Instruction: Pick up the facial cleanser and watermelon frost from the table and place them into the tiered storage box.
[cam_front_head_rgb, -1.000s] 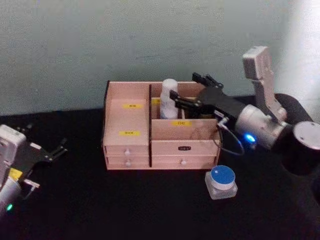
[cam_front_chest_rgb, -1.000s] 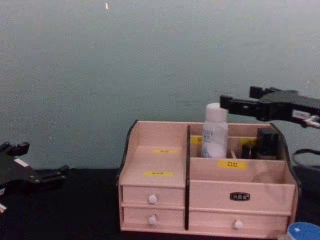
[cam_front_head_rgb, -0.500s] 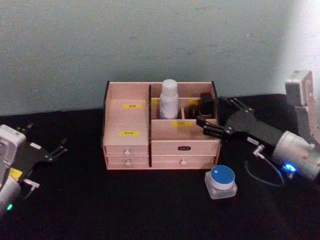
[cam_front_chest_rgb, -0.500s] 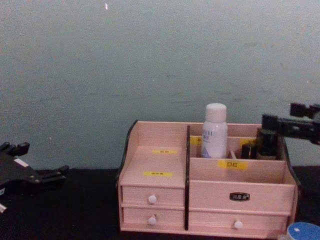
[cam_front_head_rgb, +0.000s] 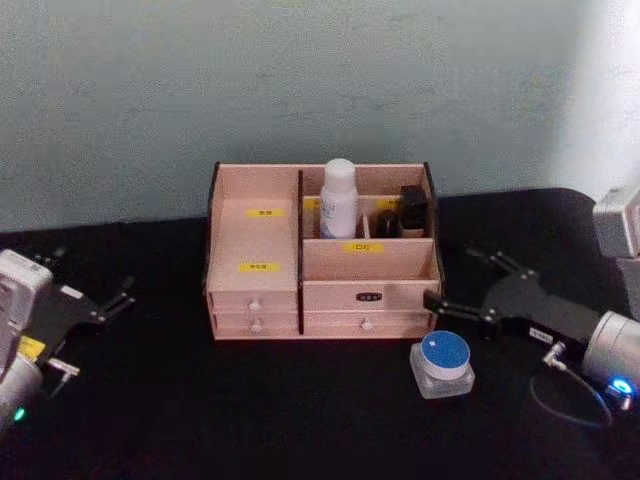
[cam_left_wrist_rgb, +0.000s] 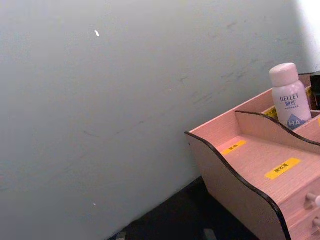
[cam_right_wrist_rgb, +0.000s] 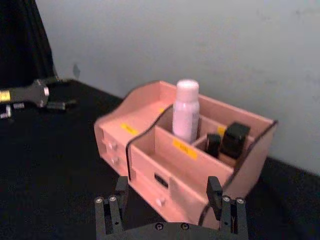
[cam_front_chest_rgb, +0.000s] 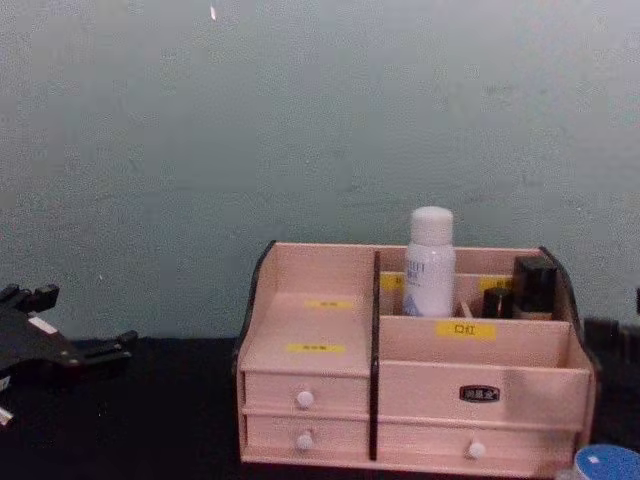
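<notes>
The tiered storage box (cam_front_head_rgb: 258, 245) stands at the table's middle, its drawers facing me. The facial cleanser (cam_front_head_rgb: 339, 198) stands upright in the box's back compartment, right of the black divider, also seen as the white bottle (cam_front_chest_rgb: 431, 262) (cam_right_wrist_rgb: 185, 110) (cam_left_wrist_rgb: 289, 102). The watermelon frost (cam_front_head_rgb: 443, 363) sits on the table in front of the box's right corner, its blue lid (cam_front_chest_rgb: 606, 463) at the chest view's lower edge. My right gripper (cam_front_head_rgb: 468, 286) hovers open and empty just right of the box, a little behind the jar. My left gripper (cam_front_head_rgb: 90, 278) rests open at the far left.
Small black containers (cam_front_head_rgb: 412, 208) stand in the back right compartment beside the bottle. A pale wall rises close behind the box. Black tabletop (cam_front_head_rgb: 250, 410) spreads in front of the box and to both sides.
My right gripper has drawn back from the bottle in the box, swinging right and slightly down, above the table beside the jar. The bottle stays standing in the compartment. The left arm has not moved.
</notes>
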